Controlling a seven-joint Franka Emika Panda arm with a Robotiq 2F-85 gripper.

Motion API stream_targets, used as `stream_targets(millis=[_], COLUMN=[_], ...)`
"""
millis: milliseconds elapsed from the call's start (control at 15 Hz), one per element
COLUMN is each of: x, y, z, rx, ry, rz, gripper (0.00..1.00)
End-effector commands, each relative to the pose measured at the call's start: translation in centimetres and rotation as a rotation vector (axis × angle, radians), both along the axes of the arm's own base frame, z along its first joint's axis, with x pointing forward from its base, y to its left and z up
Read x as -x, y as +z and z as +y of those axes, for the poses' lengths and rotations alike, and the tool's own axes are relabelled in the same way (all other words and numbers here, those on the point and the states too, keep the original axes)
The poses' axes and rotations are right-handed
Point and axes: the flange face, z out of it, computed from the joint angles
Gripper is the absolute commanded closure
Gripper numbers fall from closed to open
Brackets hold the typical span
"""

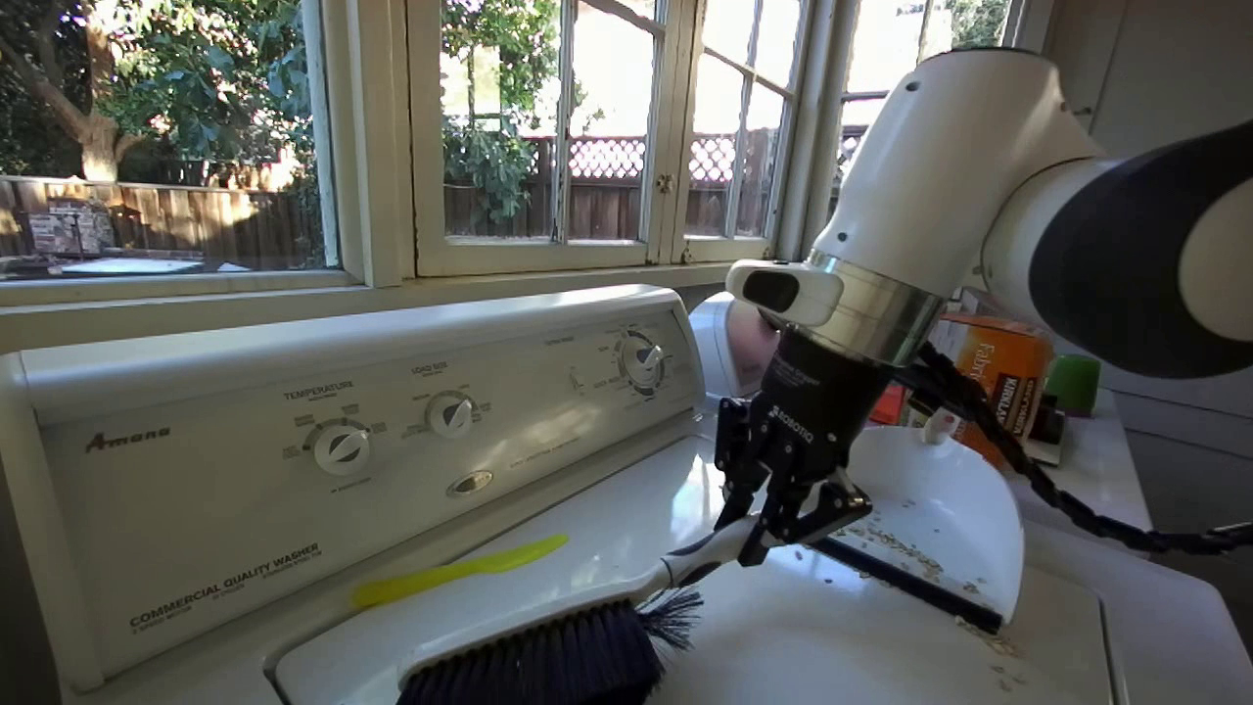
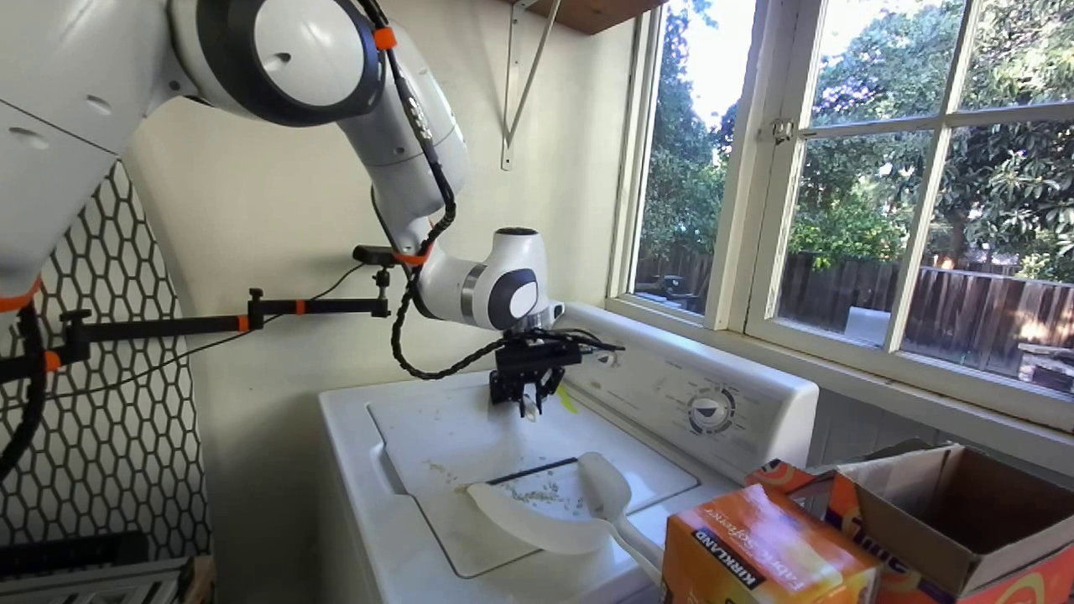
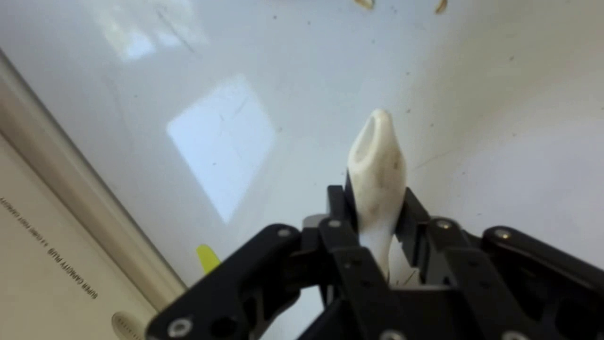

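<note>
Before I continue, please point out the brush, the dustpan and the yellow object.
Brush point(image 1: 578, 646): in an exterior view, on its dark bristles.
Dustpan point(image 2: 545, 530): in an exterior view, on its curved wall.
Yellow object point(image 1: 460, 571): in an exterior view, midway along it.

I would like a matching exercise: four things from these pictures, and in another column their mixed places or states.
1. White-handled brush with dark bristles
2. White plastic dustpan
3. Long flat yellow object
4. Orange KIRKLAND cardboard box

A. near the dustpan's handle
B. holding pale flakes
C. clamped in the black gripper
D. beside the white control panel

Pairs: 1-C, 2-B, 3-D, 4-A
</note>
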Motion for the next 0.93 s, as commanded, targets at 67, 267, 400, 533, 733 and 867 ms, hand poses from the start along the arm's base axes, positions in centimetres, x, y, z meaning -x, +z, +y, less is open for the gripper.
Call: stream_targets(millis=[67,267,400,533,733,867], x=[3.5,5.1,6.0,6.7,7.8,9.1], y=[1.5,1.8,2.0,2.4,2.7,2.5], z=[-1.3,-1.9,-2.5,-3.3,-4.0,-3.9], rx=[-0.043,-0.081,-0.11,-0.138,-0.183,-0.22], ry=[0.026,0.105,0.143,0.168,0.209,0.249], rz=[-0.151,-0.222,-0.262,-0.3,-0.339,-0.353], gripper=[0.93,0.93,0.93,0.93,0.93,0.93])
